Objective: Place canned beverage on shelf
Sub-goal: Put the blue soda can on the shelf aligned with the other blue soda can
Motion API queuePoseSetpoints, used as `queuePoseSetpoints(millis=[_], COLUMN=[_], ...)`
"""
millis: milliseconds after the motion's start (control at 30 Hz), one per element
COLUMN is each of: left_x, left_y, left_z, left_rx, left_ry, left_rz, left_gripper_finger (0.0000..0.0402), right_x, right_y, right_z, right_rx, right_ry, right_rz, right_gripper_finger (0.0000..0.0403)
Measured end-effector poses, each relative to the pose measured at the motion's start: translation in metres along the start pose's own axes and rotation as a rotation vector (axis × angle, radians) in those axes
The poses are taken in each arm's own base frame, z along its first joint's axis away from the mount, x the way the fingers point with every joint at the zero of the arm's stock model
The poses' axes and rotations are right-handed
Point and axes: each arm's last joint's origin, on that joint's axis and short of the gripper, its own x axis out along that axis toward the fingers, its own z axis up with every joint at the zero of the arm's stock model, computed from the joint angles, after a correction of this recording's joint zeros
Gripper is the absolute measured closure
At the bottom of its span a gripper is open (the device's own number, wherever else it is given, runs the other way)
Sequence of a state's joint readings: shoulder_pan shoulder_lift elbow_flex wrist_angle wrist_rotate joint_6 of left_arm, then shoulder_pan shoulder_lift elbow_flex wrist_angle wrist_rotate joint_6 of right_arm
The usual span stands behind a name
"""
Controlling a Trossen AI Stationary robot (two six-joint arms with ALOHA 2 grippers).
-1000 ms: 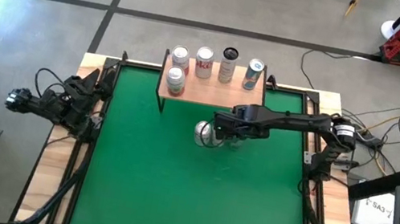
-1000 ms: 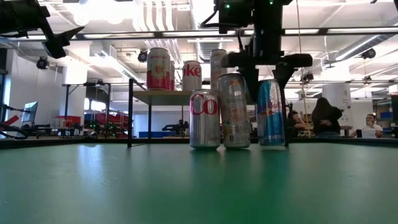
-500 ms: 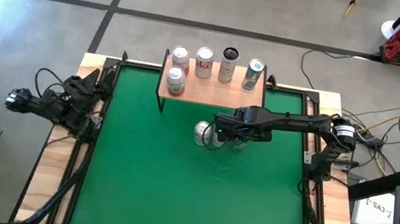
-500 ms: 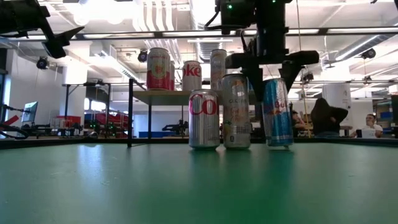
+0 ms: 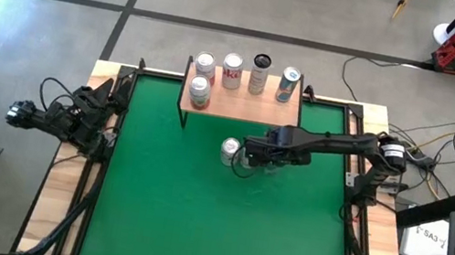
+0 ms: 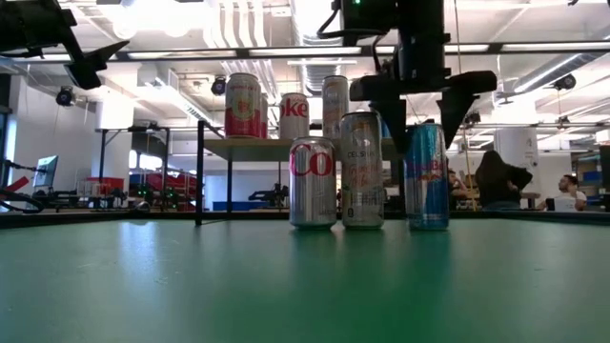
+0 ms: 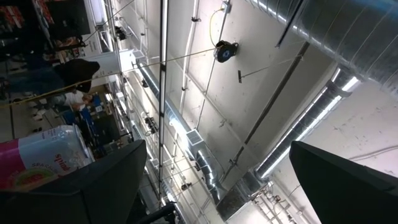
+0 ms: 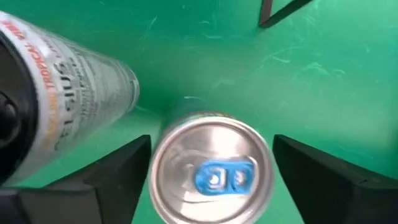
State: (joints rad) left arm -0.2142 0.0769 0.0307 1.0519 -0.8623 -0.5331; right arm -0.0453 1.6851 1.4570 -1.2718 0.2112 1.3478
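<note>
Fingers of our right gripper [image 6: 425,103] have just spread off the blue-and-silver slim can [image 6: 426,176], now standing on the green mat [image 5: 196,206], unplaced. At twelve o'clock the light-wood shelf [image 5: 254,106] waits; left gripper [image 5: 21,114] open.
</note>
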Motion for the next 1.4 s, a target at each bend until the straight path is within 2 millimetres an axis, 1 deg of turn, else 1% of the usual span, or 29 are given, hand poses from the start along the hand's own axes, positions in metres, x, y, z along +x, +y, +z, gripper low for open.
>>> queuePoseSetpoints(millis=[133,267,433,533,667,867,1200,1400], left_x=[0.000,0.000,0.000,0.000,0.000,0.000,0.000,0.000], left_y=[0.000,0.000,0.000,0.000,0.000,0.000,0.000,0.000], left_z=[0.000,0.000,0.000,0.000,0.000,0.000,0.000,0.000], left_rx=[0.000,0.000,0.001,0.001,0.001,0.001,0.002,0.002], left_ry=[0.000,0.000,0.000,0.000,0.001,0.001,0.002,0.002], left_rz=[0.000,0.000,0.000,0.000,0.000,0.001,0.001,0.001], left_gripper_finger=[0.0022,0.0022,0.0022,0.0022,0.0022,0.0022,0.0022,0.0022], right_x=[-0.006,-0.012,-0.015,-0.012,-0.005,0.016,0.054,0.068], right_y=[-0.002,-0.002,0.001,0.003,0.005,0.012,0.024,0.028], right_z=[-0.009,-0.028,-0.058,-0.076,-0.093,-0.102,-0.108,-0.112], right_rx=[0.018,0.048,0.145,0.186,0.215,0.258,0.275,0.289], right_ry=[-0.043,-0.122,-0.282,-0.396,-0.505,-0.560,-0.753,-0.798], right_rz=[-0.009,-0.025,-0.008,0.006,0.007,-0.056,-0.112,-0.116], right_gripper_finger=[0.0039,0.0008,0.0003,0.0003,0.0003,0.0003,0.0003,0.0003])
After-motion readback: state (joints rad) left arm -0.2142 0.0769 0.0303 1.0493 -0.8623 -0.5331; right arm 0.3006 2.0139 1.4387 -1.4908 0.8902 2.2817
